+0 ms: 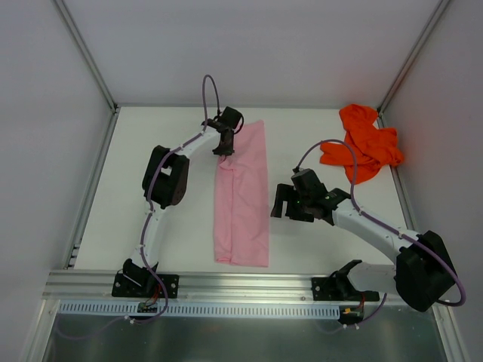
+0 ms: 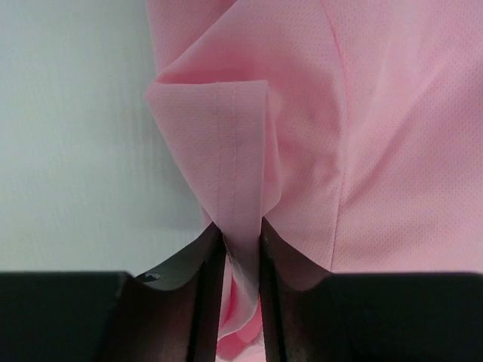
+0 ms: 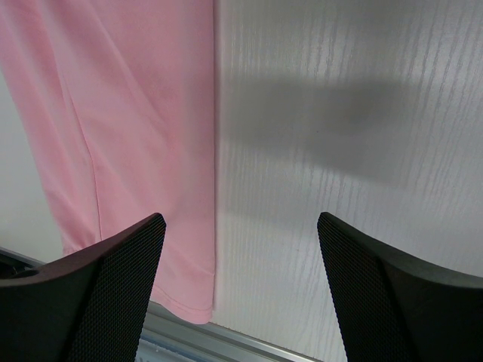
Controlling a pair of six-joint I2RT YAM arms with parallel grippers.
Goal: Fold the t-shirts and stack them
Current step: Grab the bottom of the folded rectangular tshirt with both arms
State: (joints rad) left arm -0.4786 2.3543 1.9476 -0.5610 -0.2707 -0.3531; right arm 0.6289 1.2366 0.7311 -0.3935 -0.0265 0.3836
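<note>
Pink t-shirt (image 1: 243, 204), centre frame: likely light, limp; hold by stitched hem, where left gripper (image 2: 241, 232) pinches it; right gripper (image 3: 240, 226) gapes empty.

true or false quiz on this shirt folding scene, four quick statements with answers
1. The left hand is pinched on a fold of the pink t-shirt. True.
2. The right hand holds the orange-red t-shirt. False: its fingers stand wide apart over bare table just right of the pink t-shirt, gripping nothing.
3. The orange-red t-shirt is folded flat on top of the pink one. False: it lies crumpled in the far right corner, apart from the pink one.
4. The pink t-shirt lies as a long narrow strip between the two arms. True.
</note>
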